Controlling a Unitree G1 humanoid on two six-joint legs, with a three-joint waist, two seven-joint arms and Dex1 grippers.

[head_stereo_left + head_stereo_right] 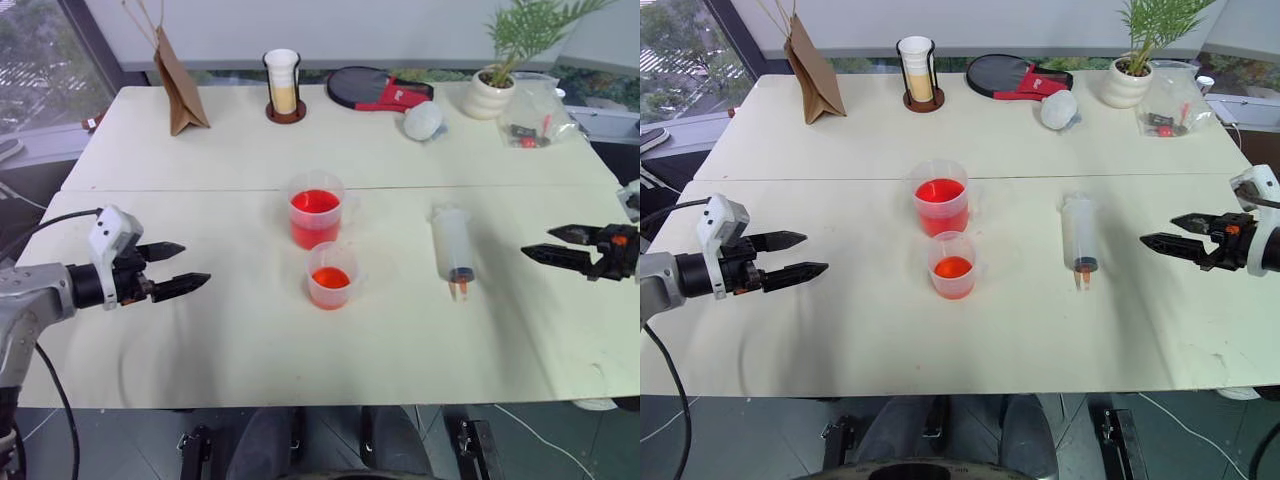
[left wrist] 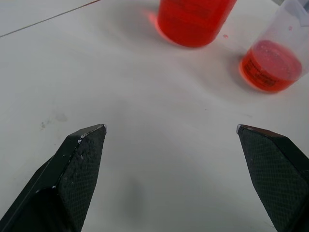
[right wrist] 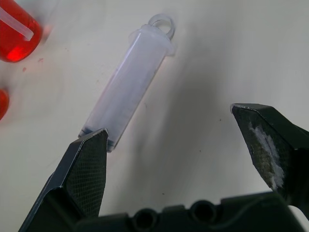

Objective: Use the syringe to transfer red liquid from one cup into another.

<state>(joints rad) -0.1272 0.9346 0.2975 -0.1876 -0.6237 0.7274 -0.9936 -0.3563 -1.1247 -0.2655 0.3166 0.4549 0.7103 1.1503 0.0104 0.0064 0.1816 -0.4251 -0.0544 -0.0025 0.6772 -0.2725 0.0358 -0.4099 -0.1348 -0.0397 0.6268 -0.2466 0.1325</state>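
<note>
The syringe [image 1: 453, 247] lies flat right of centre on the table [image 1: 200, 340]; the right wrist view reveals its ring-shaped plunger end. Left gripper [image 1: 180, 268] and right gripper [image 1: 545, 244] hover released, empty.

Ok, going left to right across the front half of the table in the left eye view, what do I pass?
left gripper → smaller cup → syringe → right gripper. The larger cup sits just behind the smaller one, overlapping it sideways, so it is left out.
</note>
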